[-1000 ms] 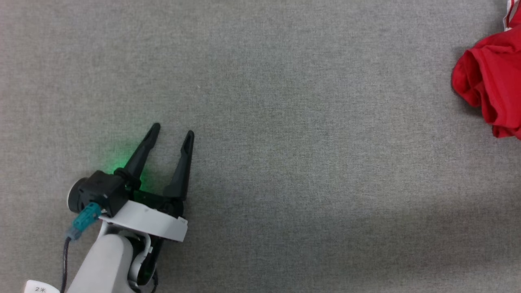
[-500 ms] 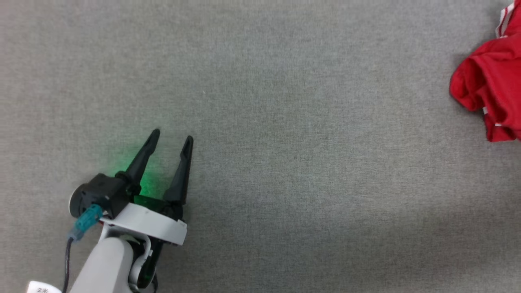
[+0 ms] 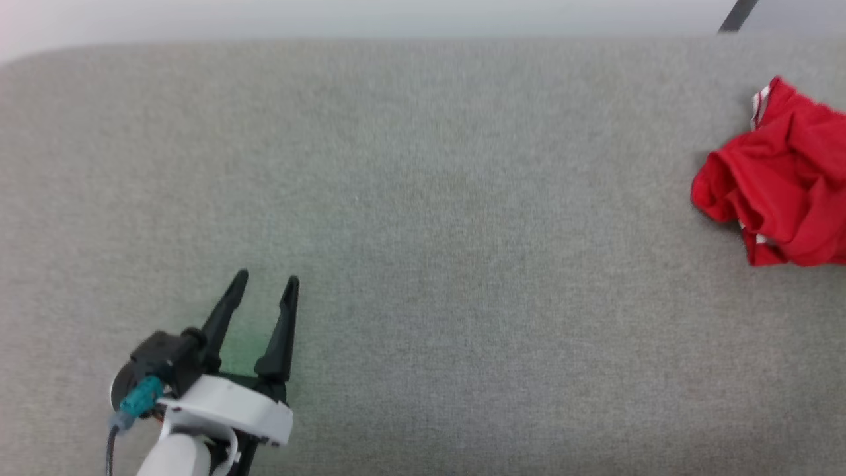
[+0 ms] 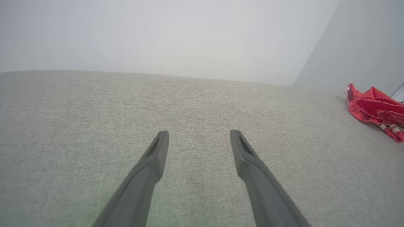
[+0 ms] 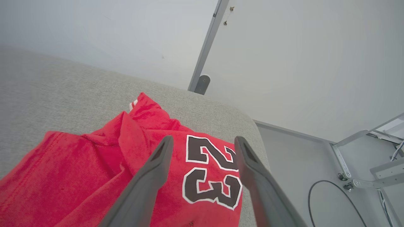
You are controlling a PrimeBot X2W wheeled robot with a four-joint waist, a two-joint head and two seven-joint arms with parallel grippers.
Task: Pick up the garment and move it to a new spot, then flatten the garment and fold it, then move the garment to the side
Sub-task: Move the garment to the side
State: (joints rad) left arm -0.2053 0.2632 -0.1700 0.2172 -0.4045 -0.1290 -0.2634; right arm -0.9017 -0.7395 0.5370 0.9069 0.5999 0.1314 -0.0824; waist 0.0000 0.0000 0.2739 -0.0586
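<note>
Garment (image 3: 776, 188) lies crumpled; view now reaches table edge (image 3: 396, 47)

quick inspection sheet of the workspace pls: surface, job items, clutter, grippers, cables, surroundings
surface: grey fabric tabletop, flat, rounded corners
job's things: red jersey lies crumpled at the tabletop's right end, numerals 23 face up, not yet flattened or folded
clutter: nothing seen
grippers: left gripper open, holding nothing, over bare fabric; right gripper open above the jersey, fingers either side of the numerals, nothing held
cables: dark cable with teal plug at the left wrist; dark cable loop on the floor
surroundings: pale wall, grey post, metal frame on the floor
</note>
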